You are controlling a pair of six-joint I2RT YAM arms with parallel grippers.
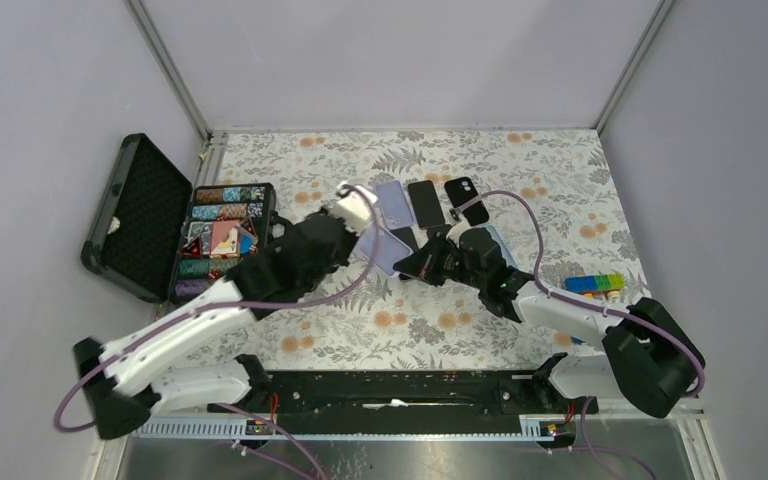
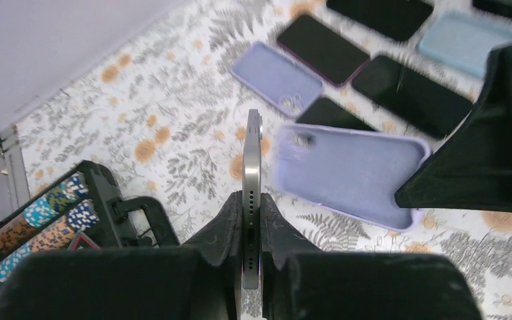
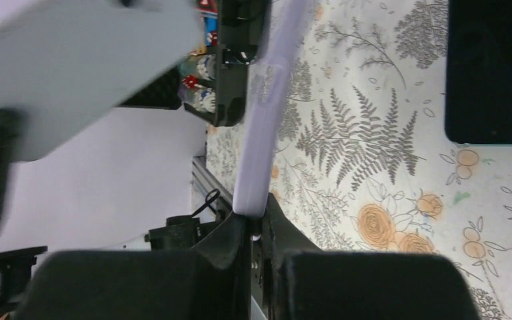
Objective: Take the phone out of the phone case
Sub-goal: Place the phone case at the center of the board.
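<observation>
The left jaws clamp the phone (image 2: 251,173), the right jaws pinch the empty lilac case (image 2: 353,173) beside it.

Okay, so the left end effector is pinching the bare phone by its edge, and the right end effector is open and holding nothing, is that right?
Not quite. The left end effector does pinch the bare phone by its edge, but the right end effector is shut on the lilac case, as the right wrist view shows.
</observation>
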